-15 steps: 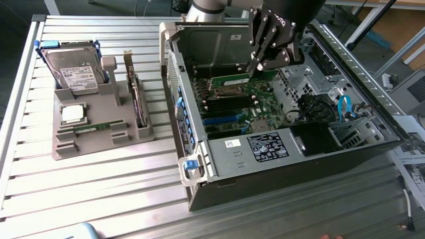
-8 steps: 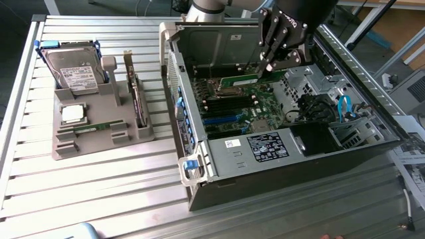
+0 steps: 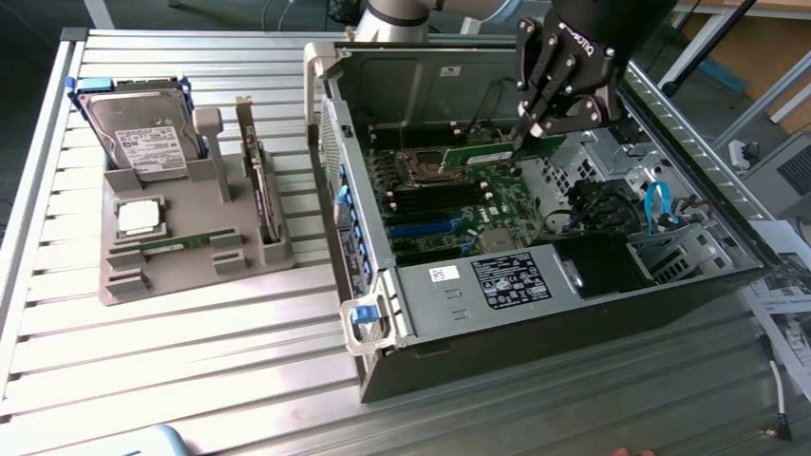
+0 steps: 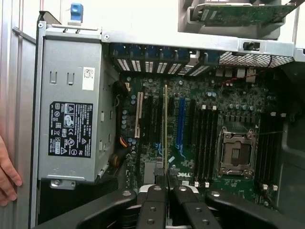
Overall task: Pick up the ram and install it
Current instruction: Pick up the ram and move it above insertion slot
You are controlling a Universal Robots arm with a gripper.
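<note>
Biggest worry for me here is the seating. The gripper [image 3: 534,133], up in the upper right of the exterior view, is clamped narrow on the ram [image 3: 481,151], and the stick pokes out on both sides of the fingers. Any push down could make the stick pivot in the grip or go into a slot crooked. If the notch doesn't line up with the memory slots [image 3: 438,198] and the arm presses anyway, I'd expect a bent stick or a stressed motherboard [image 3: 507,204]. The open processor socket [image 3: 424,166] is just beside where the stick hangs, so a sideways drift could scrape it, which would be nasty. There's also a person's hand [image 4: 7,171] resting right by the outside of the computer case [image 3: 419,76]. A bump there would shift the whole target.

As for where things sit, the ram sticks out from the fingertips mostly toward the exterior view's left, roughly level, hovering over the board inside the case. It doesn't look to be in any slot yet. From the wrist view you see it edge-on [image 4: 165,129], running straight out from between the gripper [image 4: 167,183] over the board, with the black slots [image 4: 205,138] off to one side of it. So it doesn't look lined up over them yet. A second, matching stick [image 3: 178,242] lies on the gray tray [image 3: 190,275] at the left, well apart from all this.
</note>
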